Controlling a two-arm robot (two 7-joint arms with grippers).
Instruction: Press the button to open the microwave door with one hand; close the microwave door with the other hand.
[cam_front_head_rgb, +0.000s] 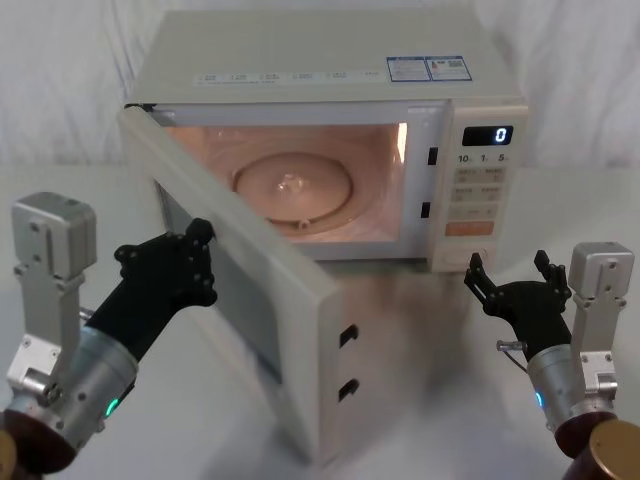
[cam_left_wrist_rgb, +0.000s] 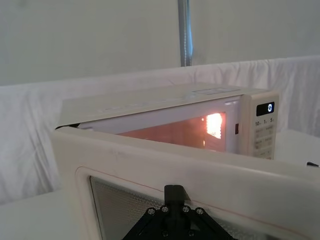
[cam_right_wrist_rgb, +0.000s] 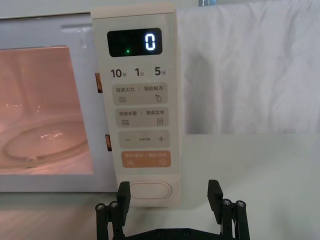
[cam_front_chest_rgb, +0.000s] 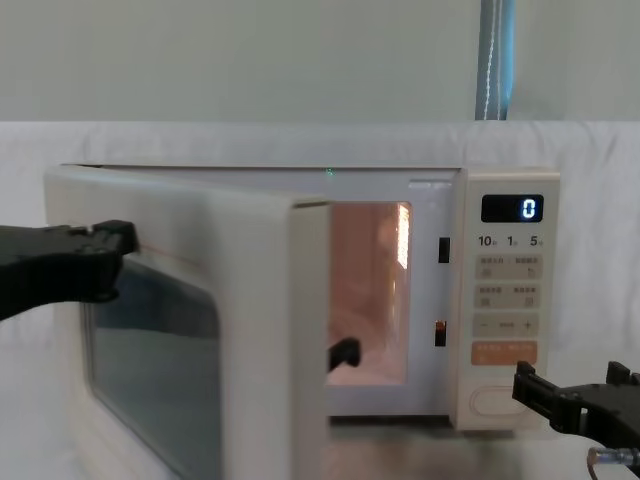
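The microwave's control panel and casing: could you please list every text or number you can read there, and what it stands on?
"0": lit display atop the control panel.
"10", "1", "5": row under the display, each followed by a small character too small to read.
"−" and "+": narrow key.
Other beige keys and the orange key: print too small.
Stickers on the microwave top: unreadable.
The button: blank.

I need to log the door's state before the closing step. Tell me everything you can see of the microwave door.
The microwave door is a large cream panel, plastic by its look, with a raised rounded frame around a dark glass window. It is hinged on the oven's left and stands swung well open, leaving the lit cavity and glass turntable exposed. Two latch hooks show on its free edge. The left gripper is at its outer face near the window; contact cannot be confirmed. The right gripper is apart from it, before the control panel.
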